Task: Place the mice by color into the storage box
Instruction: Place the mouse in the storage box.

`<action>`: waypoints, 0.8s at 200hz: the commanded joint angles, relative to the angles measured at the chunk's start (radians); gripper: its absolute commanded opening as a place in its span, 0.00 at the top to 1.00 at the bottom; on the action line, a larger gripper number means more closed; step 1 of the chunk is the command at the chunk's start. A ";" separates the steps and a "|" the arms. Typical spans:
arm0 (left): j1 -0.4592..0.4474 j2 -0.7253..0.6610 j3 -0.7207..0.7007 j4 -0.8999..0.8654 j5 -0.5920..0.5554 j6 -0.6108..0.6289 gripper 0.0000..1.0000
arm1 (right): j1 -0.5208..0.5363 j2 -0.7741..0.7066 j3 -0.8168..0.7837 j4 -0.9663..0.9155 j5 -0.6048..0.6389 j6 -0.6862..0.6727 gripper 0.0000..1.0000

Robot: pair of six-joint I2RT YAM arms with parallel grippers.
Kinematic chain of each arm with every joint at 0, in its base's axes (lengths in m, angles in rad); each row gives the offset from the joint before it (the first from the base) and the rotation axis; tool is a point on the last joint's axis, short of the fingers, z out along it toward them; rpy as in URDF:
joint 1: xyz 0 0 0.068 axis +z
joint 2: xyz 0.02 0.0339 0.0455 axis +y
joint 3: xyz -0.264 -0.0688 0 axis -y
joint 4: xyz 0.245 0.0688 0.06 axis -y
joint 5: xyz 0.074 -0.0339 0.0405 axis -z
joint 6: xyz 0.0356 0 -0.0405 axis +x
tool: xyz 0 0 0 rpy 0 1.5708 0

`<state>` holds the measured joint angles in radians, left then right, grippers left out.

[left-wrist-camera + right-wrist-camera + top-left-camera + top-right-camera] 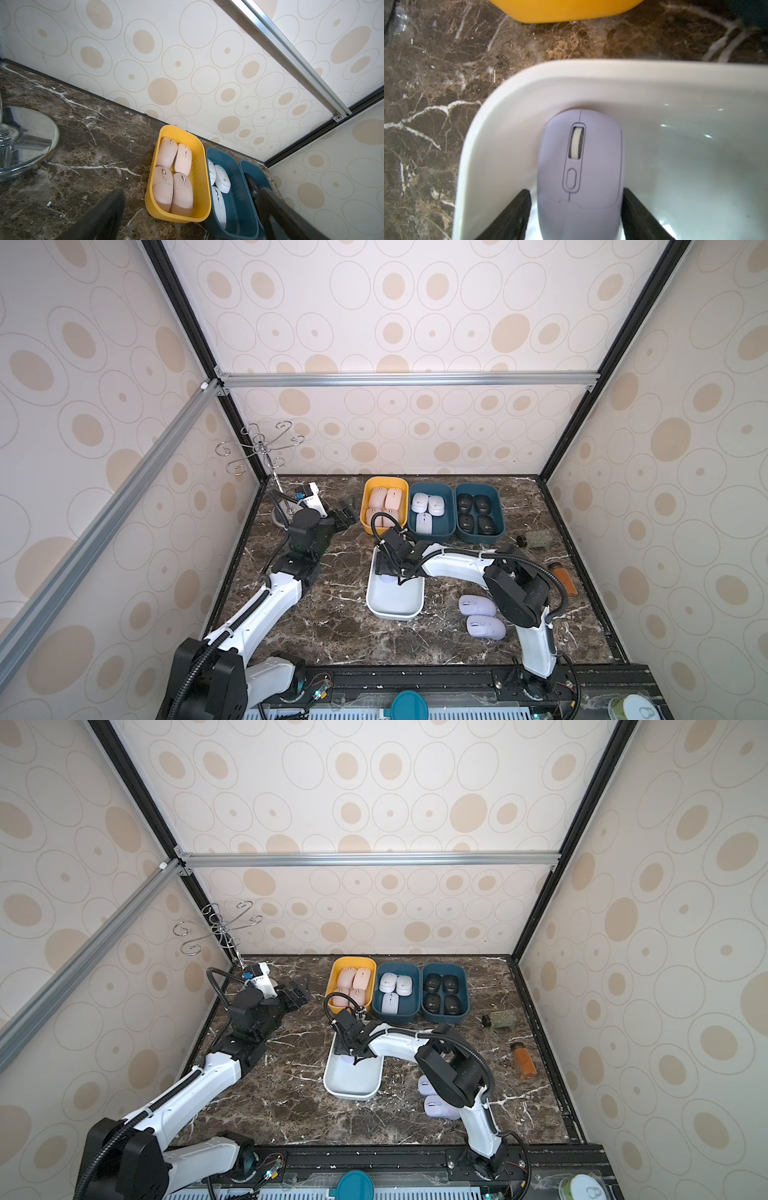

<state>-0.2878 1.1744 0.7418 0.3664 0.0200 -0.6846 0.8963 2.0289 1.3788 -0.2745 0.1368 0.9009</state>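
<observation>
Cream walls [395, 302] dotted with beige ovals are enclosing a dark marble tabletop [340, 635]; aluminium bars [407, 379] are framing them

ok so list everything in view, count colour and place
pink mice: four, pink, in the yellow box
white mice: three, white, in the middle teal box
black mice: four, black, in the end teal box
lavender mouse: one, lavender, in the white box
loose lavender mice: two, lavender, on the table by the right arm
spice jars: two, green and orange contents, lying near the table's edge
hook stand: one, chrome, back corner
left pincer: open, empty, near the yellow box
right pincer: open, astride the lavender mouse
</observation>
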 commanded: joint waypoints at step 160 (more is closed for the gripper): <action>0.011 0.053 0.018 0.059 0.156 -0.082 0.00 | -0.017 -0.503 -0.231 -0.246 0.130 -0.204 0.36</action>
<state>-0.2863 1.2201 0.7418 0.3882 0.1154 -0.7273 0.8814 1.6043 1.2003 -0.3435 0.1730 0.7753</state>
